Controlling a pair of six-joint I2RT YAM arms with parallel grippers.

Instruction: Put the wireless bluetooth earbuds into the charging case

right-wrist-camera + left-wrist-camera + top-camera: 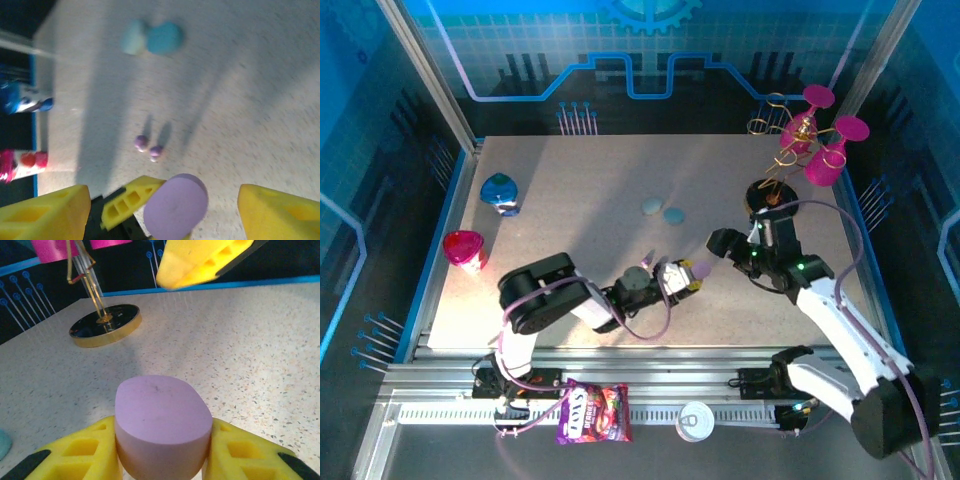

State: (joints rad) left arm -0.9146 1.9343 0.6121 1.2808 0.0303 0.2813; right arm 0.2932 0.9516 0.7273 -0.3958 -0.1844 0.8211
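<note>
On the metal rail [650, 385] at the near edge, a snack bag [593, 412] and a round tin [697, 420] are lying near each other. Past them, the left jaws are squeezing tight on both sides of the purple case [160, 415] and are holding it over the speckled surface [260, 355]. The right jaws are reaching in from the other side. They are standing wide open, with both yellow fingers still short of and above that same case, and they are gripping nothing.

A little farther out, two purple earbuds [141, 142] are lying close together on the surface, outside the case. Beyond them, a pale case [132, 43] and a blue case [164, 38] are lying side by side and touching. Over at the left edge, a pink tub [465, 250] and a blue tub [500, 192] are sitting. In the far right corner, a gold stand [105, 325] is holding up pink glasses [825, 165].
</note>
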